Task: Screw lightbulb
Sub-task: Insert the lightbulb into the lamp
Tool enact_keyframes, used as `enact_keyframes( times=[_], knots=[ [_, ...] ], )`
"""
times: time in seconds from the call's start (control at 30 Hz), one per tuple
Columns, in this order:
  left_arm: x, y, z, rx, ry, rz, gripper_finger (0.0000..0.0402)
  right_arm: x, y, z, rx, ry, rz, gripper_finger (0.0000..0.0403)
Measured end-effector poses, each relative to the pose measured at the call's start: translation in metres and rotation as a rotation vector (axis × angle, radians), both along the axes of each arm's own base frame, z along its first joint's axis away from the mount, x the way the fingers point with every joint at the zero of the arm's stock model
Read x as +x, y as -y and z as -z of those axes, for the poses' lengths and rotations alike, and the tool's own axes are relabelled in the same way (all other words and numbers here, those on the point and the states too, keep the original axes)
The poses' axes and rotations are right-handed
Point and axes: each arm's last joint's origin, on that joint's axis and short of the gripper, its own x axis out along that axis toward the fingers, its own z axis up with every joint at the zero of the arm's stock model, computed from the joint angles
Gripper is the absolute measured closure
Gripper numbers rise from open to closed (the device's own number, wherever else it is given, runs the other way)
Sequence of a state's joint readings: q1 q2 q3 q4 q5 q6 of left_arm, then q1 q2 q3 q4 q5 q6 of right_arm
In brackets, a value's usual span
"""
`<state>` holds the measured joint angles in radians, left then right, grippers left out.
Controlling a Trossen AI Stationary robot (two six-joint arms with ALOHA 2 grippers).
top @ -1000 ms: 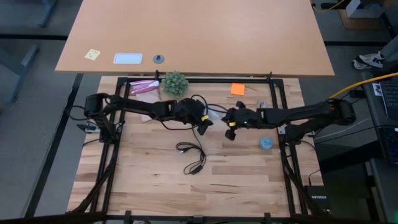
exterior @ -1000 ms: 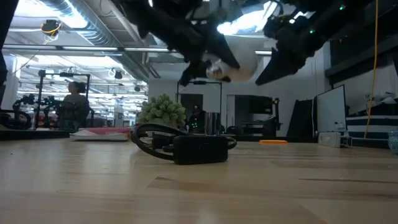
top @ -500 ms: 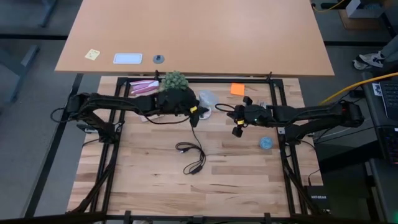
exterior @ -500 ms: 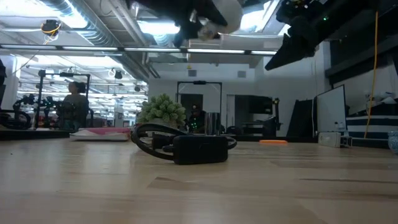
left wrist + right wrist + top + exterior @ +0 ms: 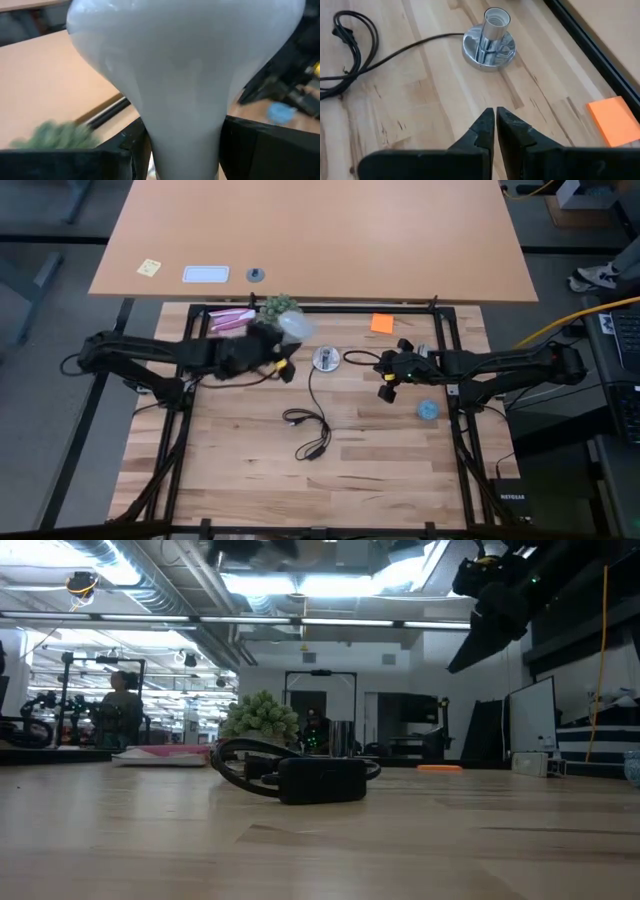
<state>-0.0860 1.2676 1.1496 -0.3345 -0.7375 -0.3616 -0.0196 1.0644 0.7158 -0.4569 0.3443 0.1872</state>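
Frosted white glass fills the left wrist view: the lightbulb (image 5: 182, 75) sits clenched at its narrow neck between the left tool's (image 5: 272, 351) dark fingers (image 5: 260, 150), dome outward, smooth and unmarked, its screw base hidden below the grip. A second ago this bulb hung near the middle of the bench, between the two arms; since then the left arm has drawn back toward the rear-left, so the bulb (image 5: 292, 326) now shows beside the little green plant (image 5: 280, 304), raised off the wood. That leaves the silvery socket (image 5: 325, 359) uncovered, standing upright and empty on its black cord (image 5: 310, 425), so the screwing-in looks undone or not begun. The right tool (image 5: 495, 125) hovers near the socket (image 5: 489, 42), fingers pressed together on nothing. Farther off lies an orange note (image 5: 382, 323).
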Motion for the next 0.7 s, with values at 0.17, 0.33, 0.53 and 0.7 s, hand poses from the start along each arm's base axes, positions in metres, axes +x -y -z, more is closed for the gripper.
enact_keyframes(
  times=[0.17,0.33,0.53,0.7],
  knots=[
    [-0.016,0.033,0.028,0.018,-0.028,-0.14,0.024,0.001,0.0,-0.001,0.006,0.009,-0.002,0.0377],
    [-0.024,0.051,0.086,-0.039,0.0,-0.154,0.024,0.002,-0.001,-0.002,0.018,0.032,-0.015,0.0377],
    [-0.019,0.044,0.146,-0.06,0.166,-0.143,0.024,0.007,-0.001,-0.007,0.016,0.105,-0.016,0.0377],
    [-0.011,0.023,0.175,-0.05,0.255,-0.02,0.024,0.012,0.0,-0.013,0.011,0.19,-0.018,0.0377]
  ],
)
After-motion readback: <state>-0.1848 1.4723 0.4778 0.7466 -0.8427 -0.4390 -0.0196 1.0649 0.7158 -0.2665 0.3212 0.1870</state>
